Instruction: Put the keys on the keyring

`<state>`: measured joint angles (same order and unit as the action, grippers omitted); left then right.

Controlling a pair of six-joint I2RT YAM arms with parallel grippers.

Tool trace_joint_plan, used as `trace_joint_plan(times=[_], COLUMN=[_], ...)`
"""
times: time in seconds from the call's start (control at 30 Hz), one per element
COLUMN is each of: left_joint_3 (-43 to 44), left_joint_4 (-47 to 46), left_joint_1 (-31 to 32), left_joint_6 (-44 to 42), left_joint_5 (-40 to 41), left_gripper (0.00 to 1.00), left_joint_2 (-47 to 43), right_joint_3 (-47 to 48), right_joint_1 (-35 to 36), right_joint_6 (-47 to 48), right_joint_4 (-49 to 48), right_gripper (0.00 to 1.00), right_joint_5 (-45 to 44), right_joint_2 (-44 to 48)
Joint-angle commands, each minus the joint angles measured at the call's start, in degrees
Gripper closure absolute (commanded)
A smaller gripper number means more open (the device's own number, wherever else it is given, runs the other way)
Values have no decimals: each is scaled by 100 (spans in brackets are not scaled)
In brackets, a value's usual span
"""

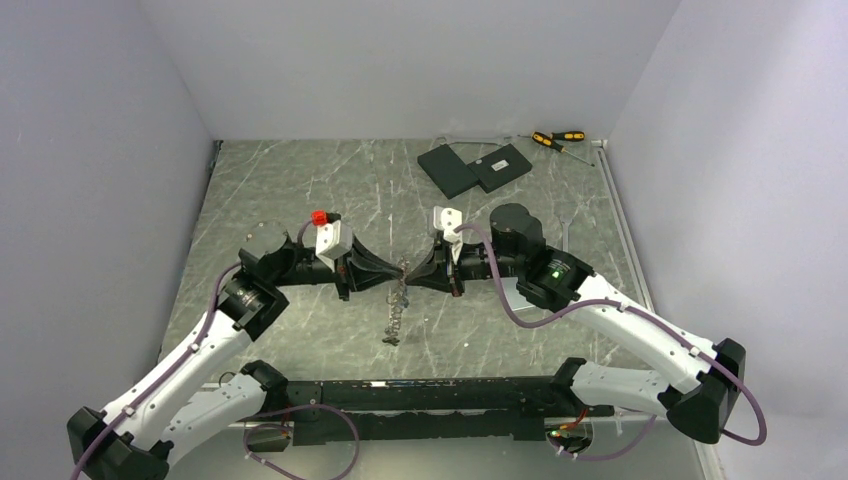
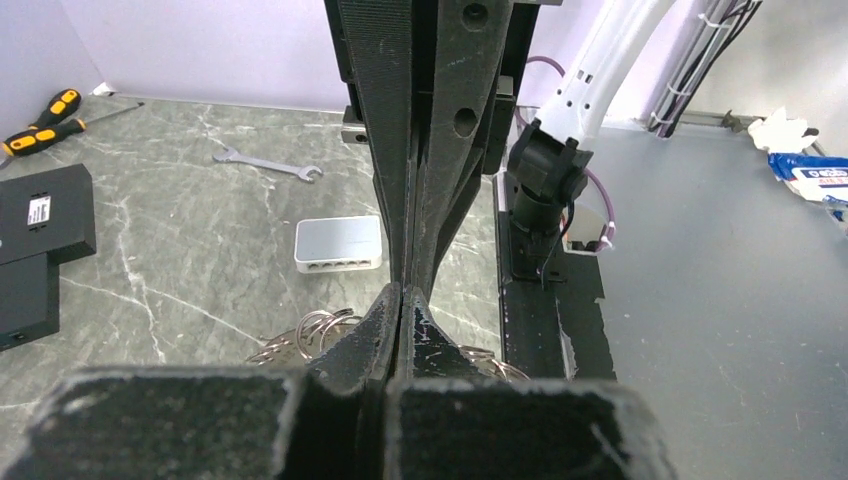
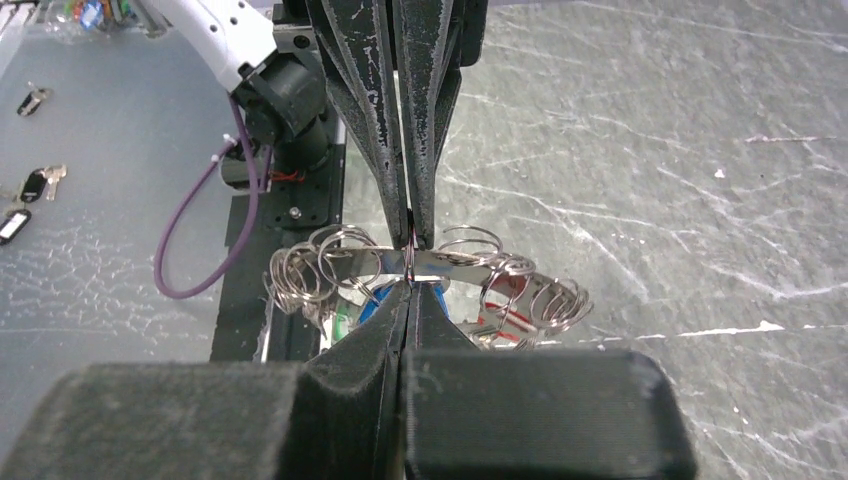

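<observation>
My two grippers meet tip to tip over the middle of the table, the left gripper from the left and the right gripper from the right. Both are shut on the keyring, a curved metal band strung with several small split rings, pinched at a thin loop between the facing tips. In the right wrist view keys with blue, green and red tags hang under it. From above, the bunch dangles below the tips.
Two black boxes and yellow-and-black screwdrivers lie at the back right. A small silver box and a wrench lie on the marble top. A few loose keys rest on the grey surface beside the table.
</observation>
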<state>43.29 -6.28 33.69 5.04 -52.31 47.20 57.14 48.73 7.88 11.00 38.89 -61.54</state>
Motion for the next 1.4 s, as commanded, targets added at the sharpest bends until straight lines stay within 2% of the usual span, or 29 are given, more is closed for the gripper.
trace_joint_plan(times=[0.0,0.43,0.8,1.0,1.2,1.23,1.37], left_joint_3=[-8,-124,-404,-712,-888,-918,-955], left_joint_4=[-864,-1556,-2735,-3394,-3404,-3464,-3630], left_joint_1=[-113,-284,-297,-296,-293,-294,-300], left_joint_6=[372,823,1659,2091,2073,2090,2217], left_joint_5=[-103,53,567,1098,1373,1421,1519], left_gripper=[100,100,100,100,100,100,100], left_joint_2=[-161,-292,-464,-555,-675,-720,-747], right_joint_3=[-20,-20,-92,-125,-122,-75,21], right_joint_1=[5,123,296,412,427,427,427], right_joint_6=[-227,-501,-994,-1168,-1243,-1211,-987], right_joint_4=[-614,-1019,-1620,-1875,-1957,-1804,-1490], right_gripper=[100,100,100,100,100,98,67], right_joint_5=[-12,-246,-585,-730,-1233,-1292,-1174], right_joint_2=[42,-21,-223,-241,-128,-155,-214])
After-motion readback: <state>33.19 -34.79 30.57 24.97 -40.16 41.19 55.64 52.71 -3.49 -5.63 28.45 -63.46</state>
